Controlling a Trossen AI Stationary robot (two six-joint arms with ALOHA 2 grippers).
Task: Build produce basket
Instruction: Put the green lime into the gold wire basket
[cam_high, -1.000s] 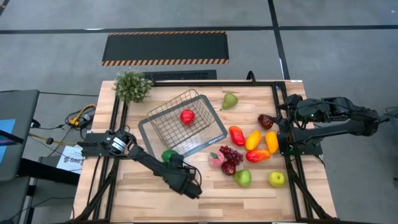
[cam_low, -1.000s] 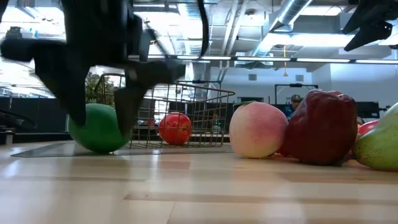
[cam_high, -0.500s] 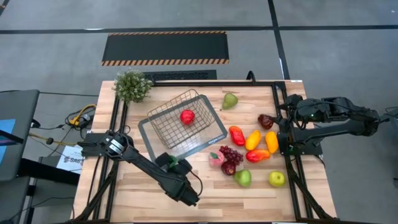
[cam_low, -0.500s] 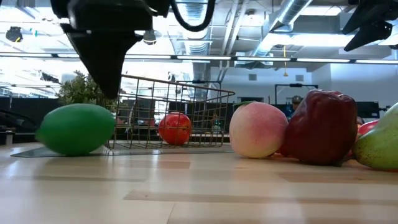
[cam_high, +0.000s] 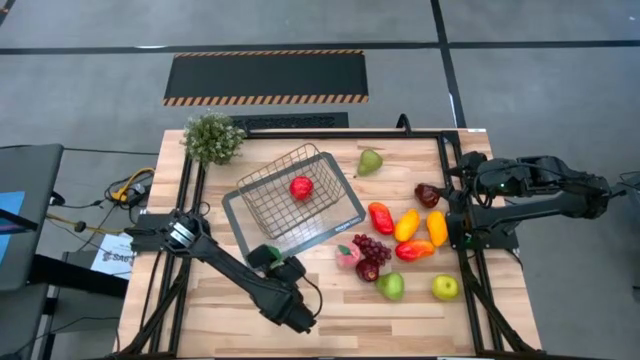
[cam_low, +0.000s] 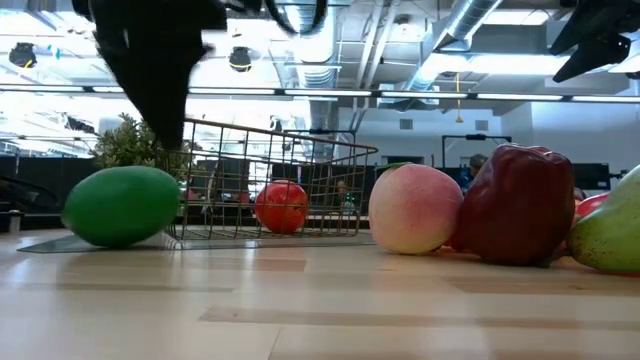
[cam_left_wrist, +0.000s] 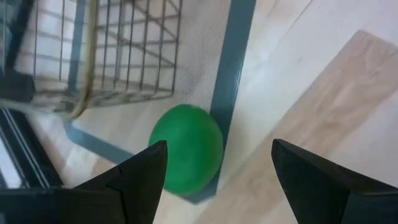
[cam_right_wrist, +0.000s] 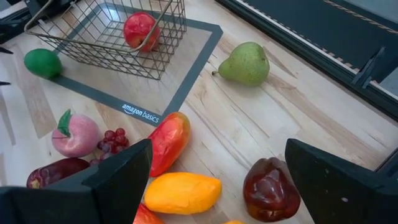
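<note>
The wooden table (cam_high: 200, 300) is carrying the basket (cam_high: 290, 195), one red fruit (cam_high: 301, 187) lying inside. The left gripper (cam_high: 268, 257) is hovering with fingers apart and empty over the green fruit (cam_left_wrist: 185, 149), which the wrist view shows resting on the tray edge. The right gripper (cam_right_wrist: 217, 180) is waiting, fingers wide, above loose produce.

My body: two dark, jointed arms of matt black segments.
My left arm (cam_high: 235, 272) shows a pale ring at one joint and a thin black cable looping at its wrist; my left pincer (cam_left_wrist: 214, 180) has broad, flat black fingers (cam_left_wrist: 134, 183). My right arm (cam_high: 540, 190) is likewise black throughout; my right pincer (cam_right_wrist: 214, 186) has the same wedge-shaped fingers.
</note>
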